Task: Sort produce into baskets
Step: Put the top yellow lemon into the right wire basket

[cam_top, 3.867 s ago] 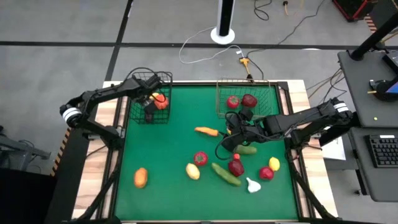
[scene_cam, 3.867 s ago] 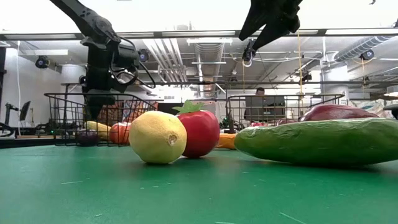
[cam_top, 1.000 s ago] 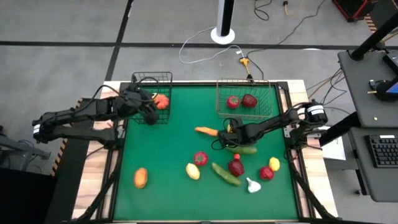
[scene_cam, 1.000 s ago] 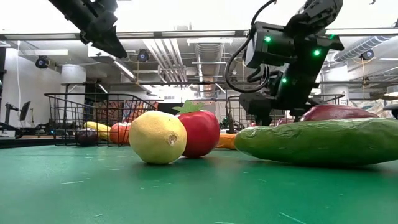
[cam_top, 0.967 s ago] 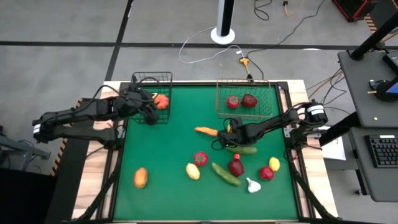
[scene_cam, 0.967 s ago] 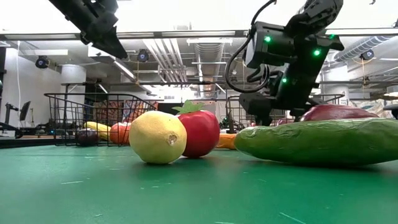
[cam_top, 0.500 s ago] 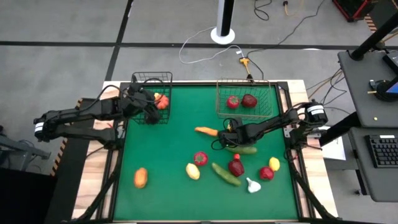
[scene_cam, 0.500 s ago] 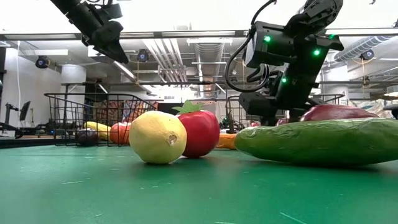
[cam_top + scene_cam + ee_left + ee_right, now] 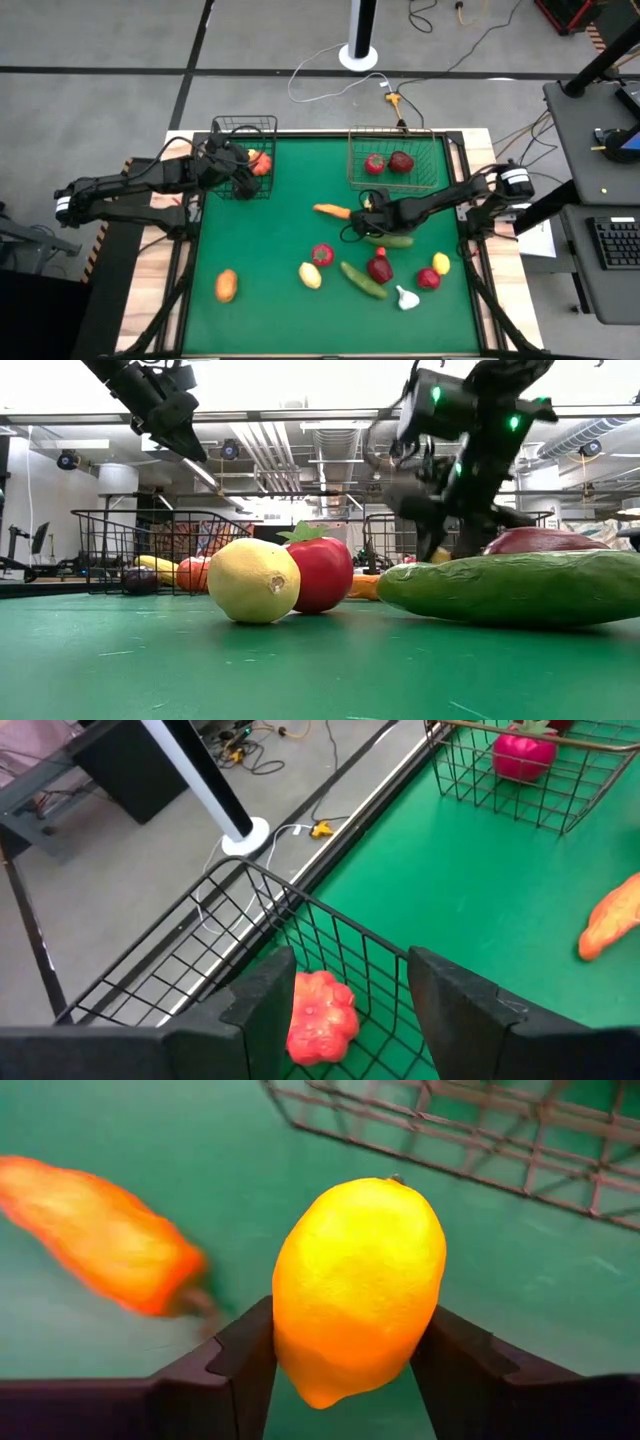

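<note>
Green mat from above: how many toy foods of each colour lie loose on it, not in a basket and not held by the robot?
Red toys: 3
Yellow toys: 2
Orange toys: 2
Green toys: 2
White toy: 1
Total: 10
The held lemon is left out.

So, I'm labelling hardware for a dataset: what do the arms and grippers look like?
Both arms are dark, slender and jointed, with a pale band near each base. The left gripper and right gripper have flat, angular black fingers. Black cables loop around the right wrist, which shows green lights in the low view.
</note>
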